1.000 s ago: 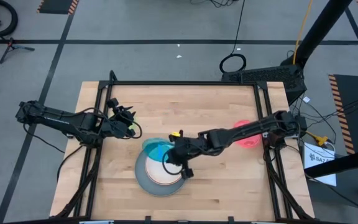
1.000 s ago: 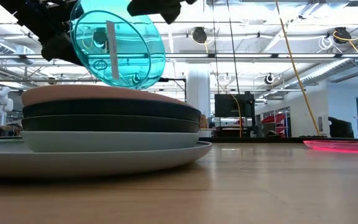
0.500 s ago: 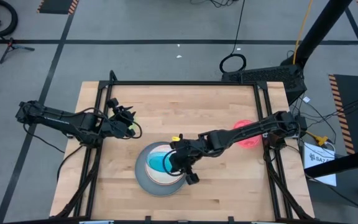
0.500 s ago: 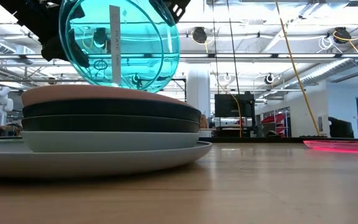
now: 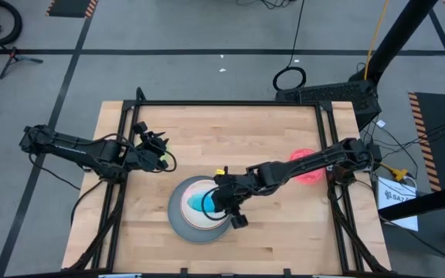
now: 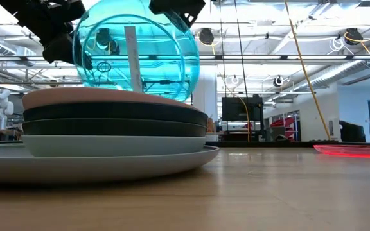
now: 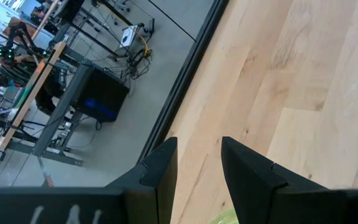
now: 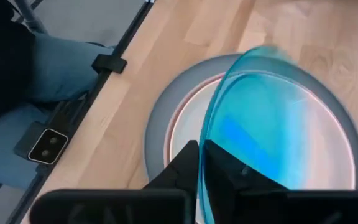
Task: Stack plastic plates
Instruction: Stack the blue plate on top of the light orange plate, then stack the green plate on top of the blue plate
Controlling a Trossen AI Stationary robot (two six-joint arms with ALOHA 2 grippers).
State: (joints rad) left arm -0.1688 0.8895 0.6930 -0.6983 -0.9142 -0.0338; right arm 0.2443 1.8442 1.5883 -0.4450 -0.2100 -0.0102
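Observation:
A stack of plastic plates (image 5: 178, 218) sits on the table's near middle: a large grey plate at the bottom (image 6: 108, 160), then light blue, black and dark teal ones, and a pale pinkish plate on top (image 6: 95, 96). My right gripper (image 5: 221, 202) is shut on a clear cyan dish (image 5: 205, 202) that stands tilted on edge over the stack (image 6: 137, 54). A pink-red dish (image 5: 309, 171) lies flat near the table's right edge, partly under the right arm. My left gripper (image 5: 159, 157) hovers open over the table's left part, holding nothing (image 7: 197, 168). My right gripper (image 8: 202, 171) pinches the cyan dish's rim (image 8: 205, 149) between its two fingers, one finger on the hollow side and one on the back. The dish (image 8: 272, 124) stands steeply tilted over the top plate; whether its lower edge touches that plate, I cannot tell.
Bare wood lies right of the stack up to the pink-red dish (image 6: 355, 150). A black frame rail runs along the table's edges (image 5: 230, 103). A person's blue-clad legs show beyond the table edge in the right wrist view (image 8: 48, 56).
My right gripper has moved toward the table's near edge, from the stack's far rim to over its middle, carrying the cyan dish with it. The dish has turned in the hold and stands lower and nearer the top plate. The left arm has kept still.

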